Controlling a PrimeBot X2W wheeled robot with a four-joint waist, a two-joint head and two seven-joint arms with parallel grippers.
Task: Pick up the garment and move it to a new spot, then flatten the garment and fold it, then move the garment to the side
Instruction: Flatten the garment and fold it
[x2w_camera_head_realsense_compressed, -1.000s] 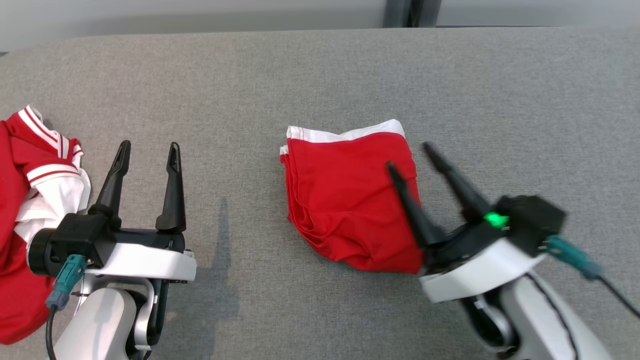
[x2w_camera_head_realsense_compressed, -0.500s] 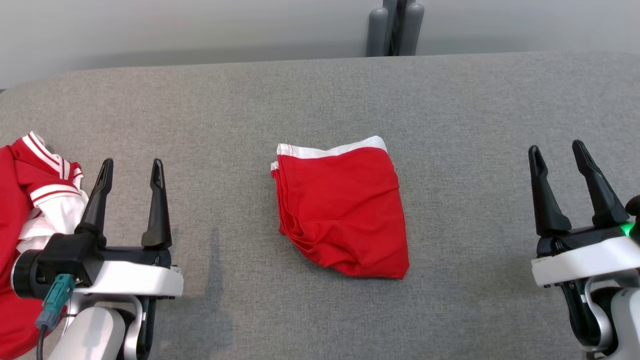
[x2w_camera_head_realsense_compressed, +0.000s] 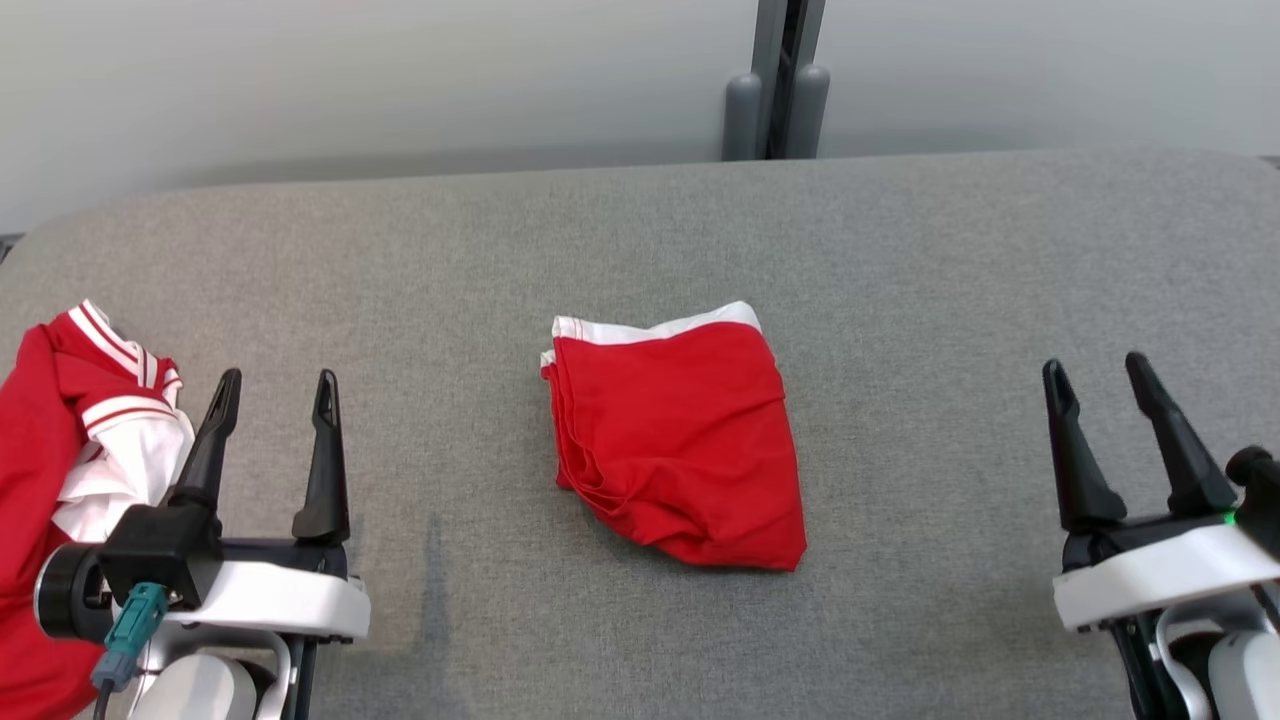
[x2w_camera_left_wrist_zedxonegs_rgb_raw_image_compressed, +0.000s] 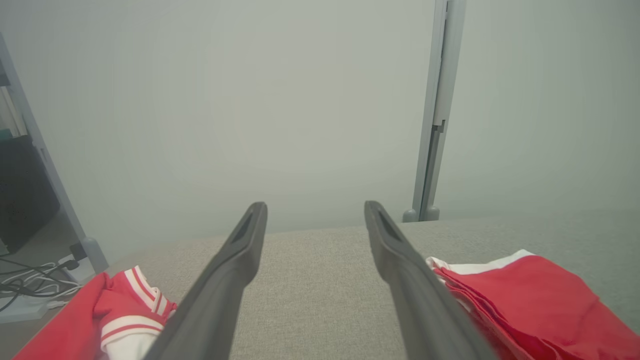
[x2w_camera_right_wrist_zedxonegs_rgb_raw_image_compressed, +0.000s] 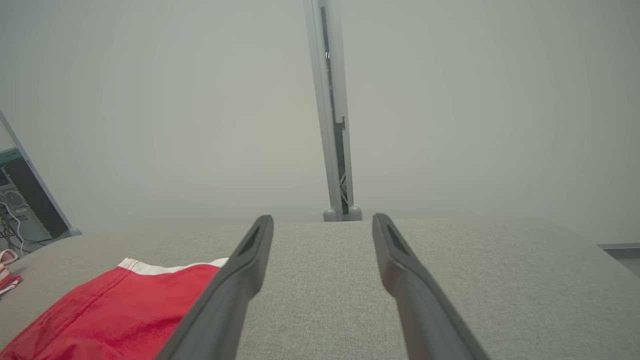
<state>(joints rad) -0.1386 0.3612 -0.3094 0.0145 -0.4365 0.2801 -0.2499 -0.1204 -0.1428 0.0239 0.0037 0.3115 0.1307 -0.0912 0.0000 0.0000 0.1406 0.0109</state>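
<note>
A red garment with a white band along its far edge lies folded in the middle of the grey table. It also shows at the lower right of the left wrist view and at the lower left of the right wrist view. My left gripper stands open at the lower left, well left of the garment, with nothing between its fingers. My right gripper stands open at the lower right, well right of the garment, holding nothing.
A second red and white striped garment lies crumpled at the table's left edge, just left of my left gripper. A grey post stands against the pale wall behind the table. Cables lie on the floor off the table's left end.
My right gripper has drawn back from over the folded garment to the lower right. The camera has tilted up, so the whole scene sits lower.
</note>
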